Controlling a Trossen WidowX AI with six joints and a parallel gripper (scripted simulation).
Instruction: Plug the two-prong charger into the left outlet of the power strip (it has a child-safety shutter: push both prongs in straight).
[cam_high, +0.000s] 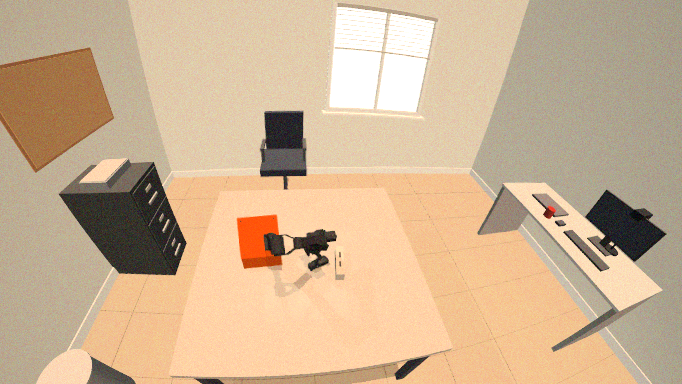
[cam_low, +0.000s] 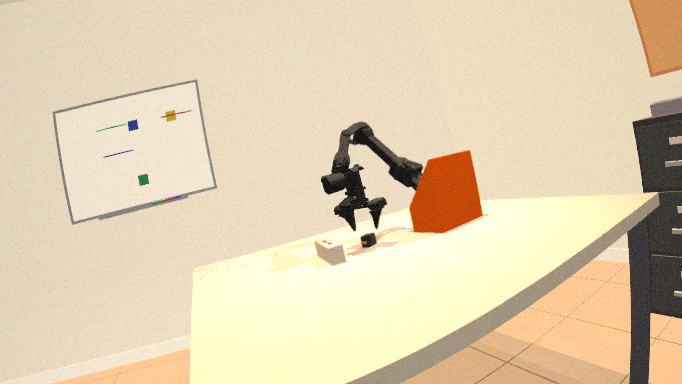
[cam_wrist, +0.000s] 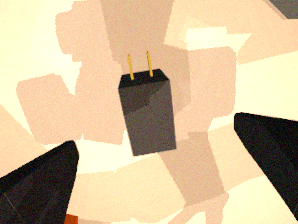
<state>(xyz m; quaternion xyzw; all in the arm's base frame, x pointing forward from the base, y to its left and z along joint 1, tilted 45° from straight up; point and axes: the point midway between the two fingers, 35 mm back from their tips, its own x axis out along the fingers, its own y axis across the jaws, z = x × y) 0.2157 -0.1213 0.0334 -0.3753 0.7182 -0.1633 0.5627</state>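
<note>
The black two-prong charger (cam_low: 368, 240) (cam_wrist: 150, 120) lies on the table, its two gold prongs pointing to the top of the wrist view. In the top view the arm hides it. The white power strip (cam_high: 339, 273) (cam_low: 332, 253) stands a short way from it, to the right of the gripper in the top view, with two dark outlets on top. My gripper (cam_high: 318, 263) (cam_low: 366, 229) (cam_wrist: 157, 135) is open and empty. It points down above the charger, with the charger between the lines of the two fingers but below the tips.
A large orange block (cam_high: 258, 239) (cam_low: 446, 195) stands on the table (cam_high: 310, 335) (cam_low: 280, 320) beside the arm's base, on the side away from the strip. A grey corner (cam_wrist: 289, 7) shows at the top right of the wrist view; I cannot tell what it is.
</note>
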